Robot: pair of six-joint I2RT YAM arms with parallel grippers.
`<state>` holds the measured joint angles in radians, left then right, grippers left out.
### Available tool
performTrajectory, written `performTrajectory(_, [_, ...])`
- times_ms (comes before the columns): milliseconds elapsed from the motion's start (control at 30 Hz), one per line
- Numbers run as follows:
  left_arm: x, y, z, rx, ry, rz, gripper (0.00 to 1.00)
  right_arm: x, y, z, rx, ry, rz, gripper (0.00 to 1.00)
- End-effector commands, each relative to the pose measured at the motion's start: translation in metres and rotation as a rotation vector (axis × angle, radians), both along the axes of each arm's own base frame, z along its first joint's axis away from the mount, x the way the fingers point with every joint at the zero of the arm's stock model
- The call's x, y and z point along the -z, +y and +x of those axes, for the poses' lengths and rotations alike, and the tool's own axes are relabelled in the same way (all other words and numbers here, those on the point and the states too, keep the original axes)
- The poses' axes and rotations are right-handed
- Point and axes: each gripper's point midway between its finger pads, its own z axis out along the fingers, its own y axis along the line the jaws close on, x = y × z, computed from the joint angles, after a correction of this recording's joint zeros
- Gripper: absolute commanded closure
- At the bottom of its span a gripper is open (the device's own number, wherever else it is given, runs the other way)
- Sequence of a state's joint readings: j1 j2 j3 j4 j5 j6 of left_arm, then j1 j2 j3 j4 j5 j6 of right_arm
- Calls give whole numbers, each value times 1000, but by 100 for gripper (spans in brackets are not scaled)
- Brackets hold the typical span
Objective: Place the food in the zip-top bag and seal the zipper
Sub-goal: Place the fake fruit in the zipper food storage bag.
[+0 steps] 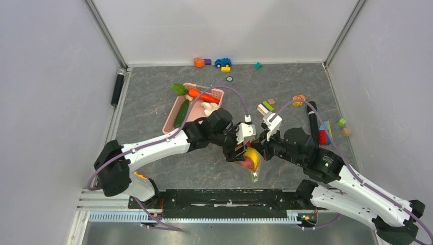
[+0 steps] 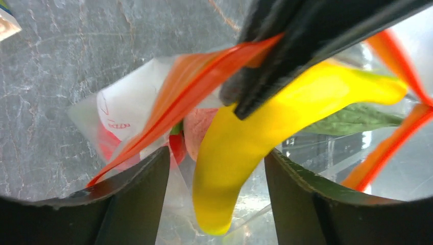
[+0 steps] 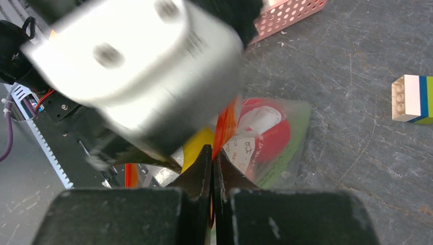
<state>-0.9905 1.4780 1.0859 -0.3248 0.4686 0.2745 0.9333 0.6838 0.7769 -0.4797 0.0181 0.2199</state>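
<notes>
The zip-top bag [image 1: 252,168] hangs just in front of the arms' bases, with its orange-red zipper [image 2: 204,71] strip gaping. My right gripper [image 3: 212,153] is shut on that strip and holds the mouth up. My left gripper [image 2: 217,155] is open over the mouth, and the yellow banana [image 2: 240,153] lies let go in the bag, below its fingers. A red tomato [image 3: 273,132], a pink piece [image 2: 196,127] and a green piece [image 3: 293,148] lie in the bag. A carrot [image 1: 203,95], a cucumber [image 1: 181,113] and a mushroom [image 1: 208,107] lie in the pink basket [image 1: 219,93].
Toy blocks and a blue car [image 1: 222,62] line the back wall. More blocks [image 1: 324,133] and a black marker [image 1: 312,115] lie to the right. A black cylinder [image 1: 118,86] lies along the left edge. A white, blue and green block [image 3: 412,98] sits right of the bag.
</notes>
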Motion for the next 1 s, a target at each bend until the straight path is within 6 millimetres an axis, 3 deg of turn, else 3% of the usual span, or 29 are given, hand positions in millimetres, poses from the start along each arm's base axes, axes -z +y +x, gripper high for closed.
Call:
performTrajectory(0, [-72,-9,-5,-40,-24,-206,17,-40,3,9,33,-83,101,100])
performTrajectory(33, [-79,-9,-8,-43,-18,-231,1,-39,2,11,47,-82,98,100])
performTrajectory(233, [-119,2,-6,-186,22,-353,0,-34,-3,17,98,-74,81,100])
performTrajectory(333, [-122,17,14,-392,40,-350,0,-32,-5,18,109,-76,76,100])
performTrajectory(467, [-97,40,26,-600,106,-272,0,-32,-7,19,119,-81,78,100])
performTrajectory(667, [-76,51,8,-683,241,-196,0,-29,-7,21,124,-78,65,100])
performTrajectory(767, [-67,58,0,-723,232,-158,0,-27,-7,22,128,-76,58,100])
performTrajectory(867, [-52,70,10,-831,173,-94,0,-27,-6,21,116,-75,58,100])
performTrajectory(967, [-37,67,8,-834,177,-13,4,-28,-6,20,116,-81,59,100])
